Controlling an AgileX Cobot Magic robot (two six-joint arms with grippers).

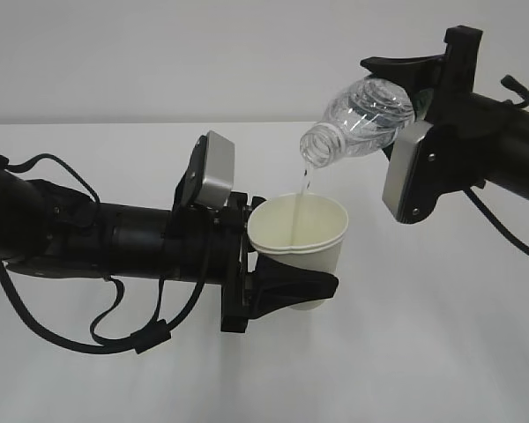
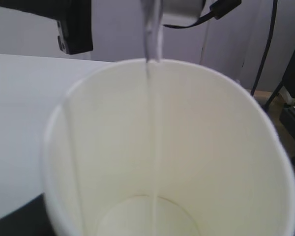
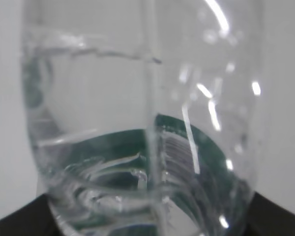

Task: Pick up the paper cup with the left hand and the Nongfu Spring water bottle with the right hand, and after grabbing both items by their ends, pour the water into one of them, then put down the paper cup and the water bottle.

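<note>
The left hand (image 1: 278,286), matte black with a grey-silver block behind it, is clamped around the lower body of the paper cup (image 1: 301,236), its dark fingers (image 1: 304,285) wrapping the front of the cup wall. The cup is held upright above the white desk (image 1: 423,352), off its surface. It is thin white paper, tapered, with a rolled rim and a smooth pale cream inside; from the left wrist its mouth (image 2: 172,147) fills the view, a vertical seam runs down the inner wall, and the round bottom shows at the foot of the frame.

Just above and beyond that hand, a thin clear stream of water (image 1: 303,189) drops from the bottle's mouth over the rim and down the cup's inner wall.

The right hand (image 1: 428,84) grips the Nongfu Spring water bottle (image 1: 361,119) by its base end, tilted with the neck down toward the cup. The bottle is clear ribbed plastic, glossy with highlights; the right wrist view shows water (image 3: 88,98) pooled inside and the dark green label (image 3: 187,147) seen through the wall.
</note>
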